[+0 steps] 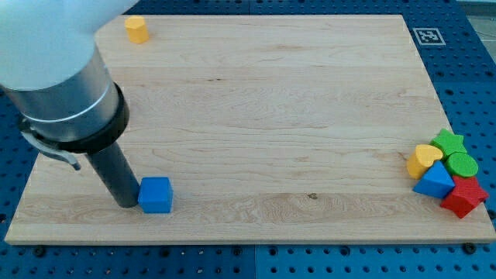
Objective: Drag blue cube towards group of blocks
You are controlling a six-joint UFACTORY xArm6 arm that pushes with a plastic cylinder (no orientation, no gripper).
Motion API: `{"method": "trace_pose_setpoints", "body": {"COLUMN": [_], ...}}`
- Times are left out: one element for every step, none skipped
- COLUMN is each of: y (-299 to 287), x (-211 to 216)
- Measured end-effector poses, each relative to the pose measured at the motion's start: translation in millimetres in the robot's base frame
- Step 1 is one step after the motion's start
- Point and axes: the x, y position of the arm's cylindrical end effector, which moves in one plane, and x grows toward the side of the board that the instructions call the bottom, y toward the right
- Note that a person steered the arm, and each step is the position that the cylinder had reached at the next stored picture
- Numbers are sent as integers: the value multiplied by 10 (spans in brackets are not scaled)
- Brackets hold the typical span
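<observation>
The arm's pale upper body (46,46) is blurred and cut off by the view's top and left edges, hiding the board's (271,116) top-left corner.

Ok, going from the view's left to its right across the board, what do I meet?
My tip, touching the blue cube's left side → yellow block at the top → blue cube → yellow heart, leading the cluster at the right edge.

A pale, smooth-grained wooden desk (256,101) lies over a blue perforated base (477,46), carrying matt painted blocks such as the blue cube (156,194), beside the matt dark rod's tip (127,204).
</observation>
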Motion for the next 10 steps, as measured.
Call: {"method": "trace_pose_setpoints", "body": {"y": [72,165,180,270,497,706,706,765,927,1141], "x": [0,0,0,0,0,0,0,0,0,0]}}
